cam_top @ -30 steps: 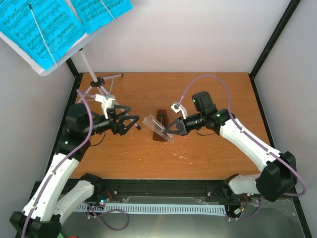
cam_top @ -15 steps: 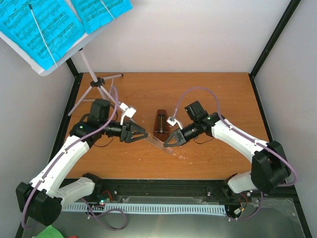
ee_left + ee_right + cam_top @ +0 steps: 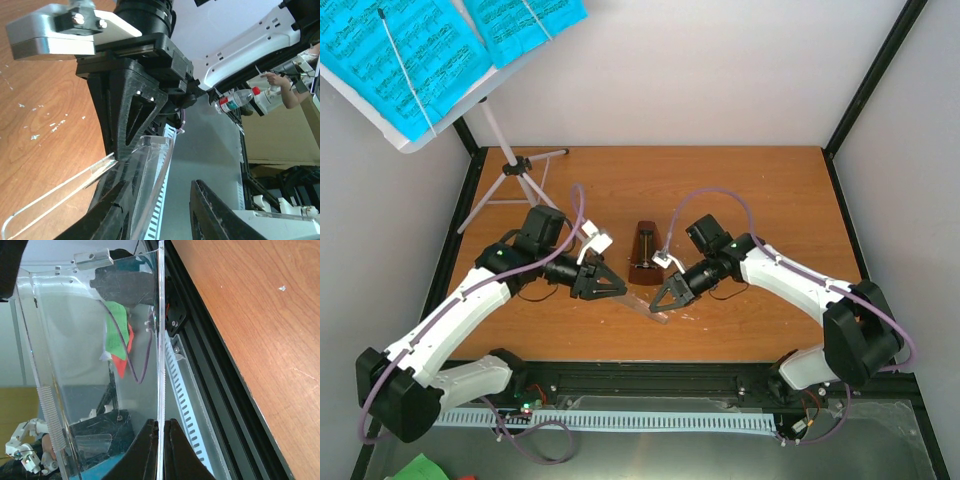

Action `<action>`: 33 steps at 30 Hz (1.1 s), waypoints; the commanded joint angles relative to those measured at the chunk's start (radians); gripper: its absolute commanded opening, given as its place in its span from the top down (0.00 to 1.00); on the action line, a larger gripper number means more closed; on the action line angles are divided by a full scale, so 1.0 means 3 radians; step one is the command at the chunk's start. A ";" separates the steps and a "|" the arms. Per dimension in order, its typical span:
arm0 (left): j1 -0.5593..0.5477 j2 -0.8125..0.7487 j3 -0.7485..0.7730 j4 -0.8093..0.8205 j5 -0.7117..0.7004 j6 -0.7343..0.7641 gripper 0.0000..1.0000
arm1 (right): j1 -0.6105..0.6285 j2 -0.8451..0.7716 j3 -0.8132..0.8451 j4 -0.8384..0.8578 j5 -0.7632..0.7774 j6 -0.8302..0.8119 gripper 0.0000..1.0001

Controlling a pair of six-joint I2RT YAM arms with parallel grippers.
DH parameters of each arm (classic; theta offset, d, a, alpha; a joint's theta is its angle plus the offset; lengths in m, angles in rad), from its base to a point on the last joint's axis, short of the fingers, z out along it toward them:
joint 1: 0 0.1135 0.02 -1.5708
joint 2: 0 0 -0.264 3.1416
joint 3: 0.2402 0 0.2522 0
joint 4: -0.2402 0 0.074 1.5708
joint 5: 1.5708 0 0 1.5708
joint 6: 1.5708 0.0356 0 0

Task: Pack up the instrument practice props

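Right jaws: pinched tight on one thin wall of clear plastic cover (image 3: 90, 315). Left jaws: part-way apart, straddling cover's opposite end, gap left on one side. Cover's long axis: along line between both jaws. Look: transparent, ribbed edge. Metronome (image 3: 644, 246): upright on desk (image 3: 770, 200), just behind, uncovered.

Light: bright and even across the table (image 3: 750, 190).
Shadows: faint, soft-edged, close beneath objects.
Glare: pale sheen on clear plastic cover (image 3: 65, 325).
Focus: wrist-view backgrounds slightly soft.
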 commanded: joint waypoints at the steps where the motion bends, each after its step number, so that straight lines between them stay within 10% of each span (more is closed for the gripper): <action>1: -0.0091 -0.0095 0.0046 -0.0101 0.0052 0.0127 0.66 | 0.0032 -0.0039 -0.0076 -0.0046 -0.0092 -0.0003 0.97; 12: -0.0235 0.0010 0.0043 -0.0187 -0.0239 0.0144 0.58 | 0.0036 -0.0230 -0.0173 -0.0082 -0.0156 0.0053 0.97; 33: -0.0490 0.0124 0.0002 -0.0172 -0.0066 0.0198 0.80 | 0.0036 -0.0235 -0.0219 -0.0031 -0.0193 0.0094 0.97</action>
